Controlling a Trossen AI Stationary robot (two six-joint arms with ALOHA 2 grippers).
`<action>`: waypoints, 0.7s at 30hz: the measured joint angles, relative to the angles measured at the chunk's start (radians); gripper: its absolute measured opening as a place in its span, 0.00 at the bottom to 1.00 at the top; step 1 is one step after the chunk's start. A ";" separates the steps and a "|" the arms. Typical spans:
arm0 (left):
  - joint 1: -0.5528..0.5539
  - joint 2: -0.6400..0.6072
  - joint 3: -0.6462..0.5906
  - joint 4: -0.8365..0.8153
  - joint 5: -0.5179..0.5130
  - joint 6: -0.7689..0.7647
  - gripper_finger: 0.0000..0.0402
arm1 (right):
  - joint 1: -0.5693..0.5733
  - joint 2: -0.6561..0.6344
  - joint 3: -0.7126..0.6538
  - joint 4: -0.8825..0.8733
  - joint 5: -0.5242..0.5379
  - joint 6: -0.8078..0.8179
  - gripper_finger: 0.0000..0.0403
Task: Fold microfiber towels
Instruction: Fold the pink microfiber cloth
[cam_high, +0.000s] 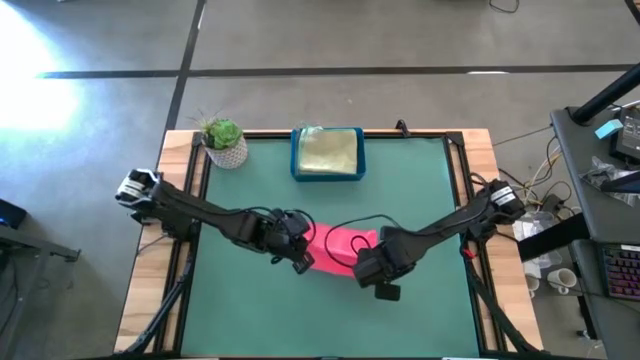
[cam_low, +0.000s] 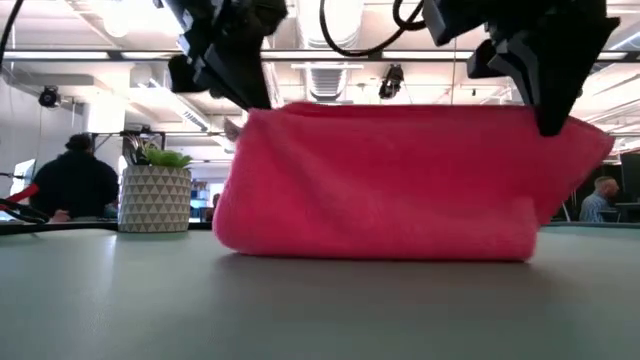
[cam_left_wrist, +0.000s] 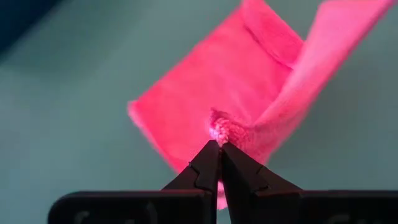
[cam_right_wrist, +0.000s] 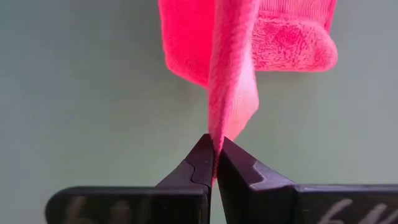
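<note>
Left gripper (cam_left_wrist: 219, 146): clamped on one upper corner of the hot pink towel (cam_low: 385, 180).
Right gripper (cam_right_wrist: 214, 146): pinched on the other upper corner.
Towel: hung between both grippers, lower edge resting on the green table (cam_high: 420, 190).

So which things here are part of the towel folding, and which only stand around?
Part of the job:
- hot pink towel
- left gripper, shut on it
- right gripper, shut on it
- yellowish towel in the tray

Standing around:
- blue tray
- potted plant
</note>
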 joint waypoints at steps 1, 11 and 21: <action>0.002 -0.016 0.000 -0.028 -0.016 0.000 0.00 | 0.000 -0.003 0.004 -0.002 0.002 -0.001 0.02; 0.014 -0.184 0.000 -0.082 -0.161 0.052 0.00 | -0.009 -0.087 0.161 -0.026 0.132 -0.001 0.02; 0.016 -0.354 0.021 -0.079 -0.360 0.211 0.00 | -0.018 -0.137 0.380 -0.107 0.252 -0.046 0.02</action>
